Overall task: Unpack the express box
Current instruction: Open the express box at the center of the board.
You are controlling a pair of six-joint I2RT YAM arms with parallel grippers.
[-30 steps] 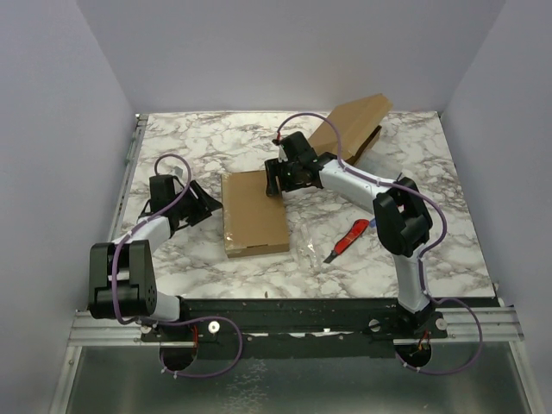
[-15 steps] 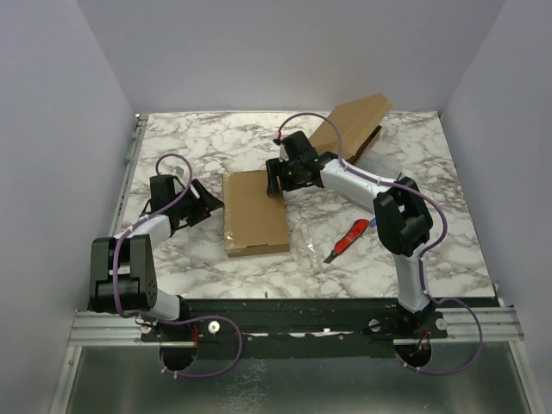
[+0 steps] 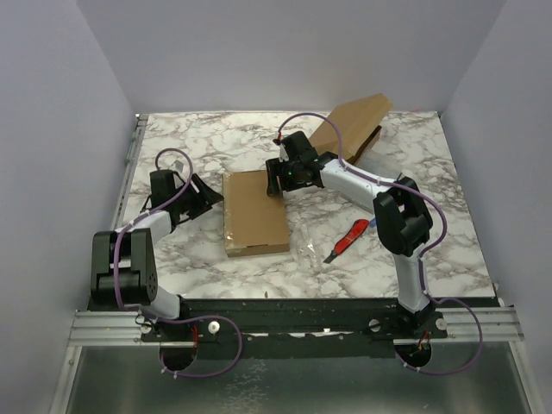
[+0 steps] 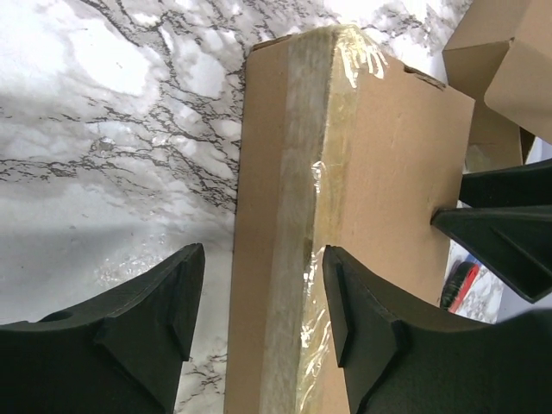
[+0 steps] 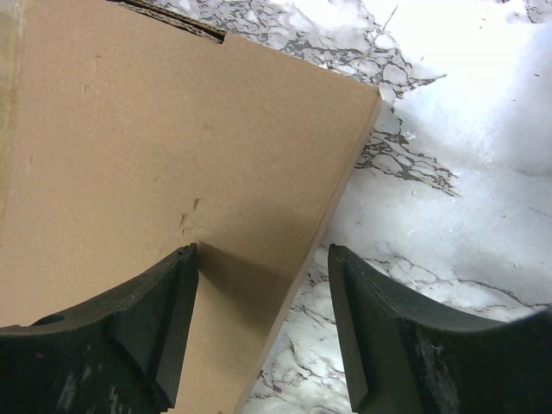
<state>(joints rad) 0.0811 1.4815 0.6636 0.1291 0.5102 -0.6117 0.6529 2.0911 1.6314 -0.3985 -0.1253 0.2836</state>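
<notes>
- Left gripper (image 4: 261, 259) stands with its two black fingers (image 4: 147, 319) spread apart and nothing clamped between them.
- It sits low over the marble table (image 3: 190, 138), just beside the left long side of the flat express box (image 3: 254, 214).
- From the left wrist, that long side runs up through the gap between the fingers. One finger is over bare marble and the other over the box top.
- Clear packing tape (image 4: 310, 198), wrinkled in places, runs along this side of the box and laps onto its top face.
- Whether the left fingers touch the cardboard cannot be told.
- Right gripper (image 5: 261, 254) is also unclenched, with a wide gap between its fingers.
- It hovers at the far right corner of the express box, on the side opposite the left gripper.
- In the right wrist view, the box's right edge passes diagonally through the gap, with one finger above the brown top and the other above the marble.
- From the left wrist, the right gripper's pointed tips show at the box's far edge. One tip looks to be against the cardboard there.
- The express box lies flat and closed near the middle of the table, between the two grippers, with its long sides running away from the arm bases.
- A second cardboard carton (image 3: 355, 121), open and tilted, sits at the far right of the table, apart from the flat box.
- A crumpled clear plastic bag (image 3: 309, 240) lies just right of the box's near end.
- A red-handled utility knife (image 3: 349, 239) rests beside the bag.
</notes>
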